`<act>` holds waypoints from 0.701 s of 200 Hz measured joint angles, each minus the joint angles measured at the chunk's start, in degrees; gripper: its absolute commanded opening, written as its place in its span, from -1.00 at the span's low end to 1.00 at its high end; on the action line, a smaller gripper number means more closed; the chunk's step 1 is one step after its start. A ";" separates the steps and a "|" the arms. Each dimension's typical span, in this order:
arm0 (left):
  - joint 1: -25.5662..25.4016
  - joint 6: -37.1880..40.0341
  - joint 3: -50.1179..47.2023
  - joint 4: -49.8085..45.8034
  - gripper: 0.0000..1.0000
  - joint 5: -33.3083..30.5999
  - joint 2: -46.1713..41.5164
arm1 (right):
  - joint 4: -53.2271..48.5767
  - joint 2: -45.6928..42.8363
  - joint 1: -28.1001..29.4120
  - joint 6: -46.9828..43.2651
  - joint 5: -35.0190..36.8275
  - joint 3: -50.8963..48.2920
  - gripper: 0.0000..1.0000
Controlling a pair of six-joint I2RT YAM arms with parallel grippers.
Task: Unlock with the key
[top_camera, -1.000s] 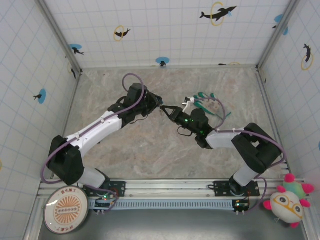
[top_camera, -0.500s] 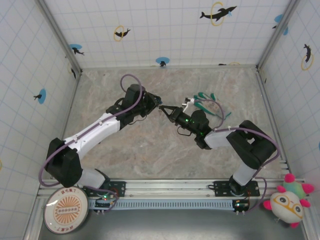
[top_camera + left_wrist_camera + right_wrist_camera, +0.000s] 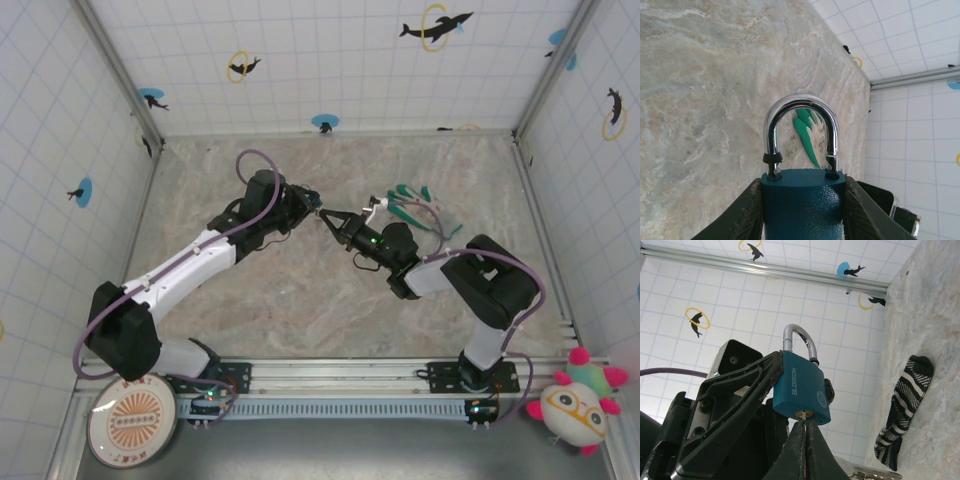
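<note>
**Top view.** The two arms meet just beyond the middle of the marbled table. The left hand reaches in from 8 o'clock and the right hand from 4 o'clock, their tips almost touching. What sits between them is too small to tell here. A green item lies on the table at 2 o'clock of the hands. Off the table's near edge stand a round disc at 7 o'clock and a plush toy at 5 o'clock.

**Left wrist view.** The left hand is narrowed onto the blue padlock, with one finger against each side of its body. The chrome shackle points to 12 o'clock, both legs entering the body, and the green item shows through its arch. The lock's lower part is cut off by the frame edge.

**Right wrist view.** Here the padlock's underside and its brass keyway are exposed. The right hand's fingers are pressed together, tips just at 6 o'clock of the keyway. The key is pinched between them and hard to make out: a thin sliver at the keyway. Whether it has entered cannot be told. A striped fabric piece lies on the table at 4 o'clock of the lock; it is not the green item.
</note>
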 measured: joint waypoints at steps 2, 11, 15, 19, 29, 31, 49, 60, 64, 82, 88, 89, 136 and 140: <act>0.02 0.00 0.00 0.02 -1.00 0.02 0.00 | 0.13 0.09 0.00 0.15 0.00 0.02 -1.00; 0.04 0.00 0.00 0.11 -1.00 0.07 0.00 | 0.90 0.46 0.00 0.76 0.02 0.02 -1.00; 0.04 0.02 -0.02 0.17 -1.00 0.04 -0.04 | 1.16 0.59 0.00 0.94 0.02 0.02 -1.00; 0.04 0.00 -0.02 0.22 -1.00 0.04 -0.07 | 1.42 0.70 0.00 1.16 0.04 0.02 -1.00; 0.04 0.00 -0.02 0.24 -1.00 0.04 -0.20 | 2.05 0.92 0.00 1.49 0.02 0.02 -1.00; 0.04 0.00 -0.02 0.24 -1.00 0.04 -0.20 | 2.08 0.94 0.02 1.55 0.02 0.02 -1.00; 0.04 0.02 -0.04 0.17 -1.00 0.02 -0.35 | 1.79 0.79 0.09 0.96 0.07 0.02 -1.00; 0.04 0.00 -0.07 -0.04 -1.00 0.02 -0.35 | 0.39 0.22 0.11 0.15 0.04 0.02 -1.00; 0.07 0.00 -0.07 -0.20 -1.00 0.02 -0.35 | -0.33 -0.13 0.17 -0.44 0.02 0.02 -1.00; 0.11 -0.04 -0.07 -0.61 -1.00 0.28 -0.35 | -4.96 -2.56 0.46 -3.43 0.35 0.04 -1.00; 0.09 -0.04 -0.07 -0.83 -1.00 0.46 -0.35 | -6.82 -3.54 0.57 -4.52 0.46 0.04 -1.00; 0.11 -0.04 -0.07 -0.85 -1.00 0.46 -0.35 | -7.06 -3.67 0.59 -4.68 0.48 0.04 -1.00; 0.33 -0.22 -0.09 -3.30 -1.00 1.25 0.09 | -24.90 -10.21 2.93 -17.20 3.98 2.23 -1.00; 0.35 -0.22 -0.09 -3.50 -1.00 1.25 0.17 | -26.75 -10.69 3.32 -18.40 4.63 2.64 -1.00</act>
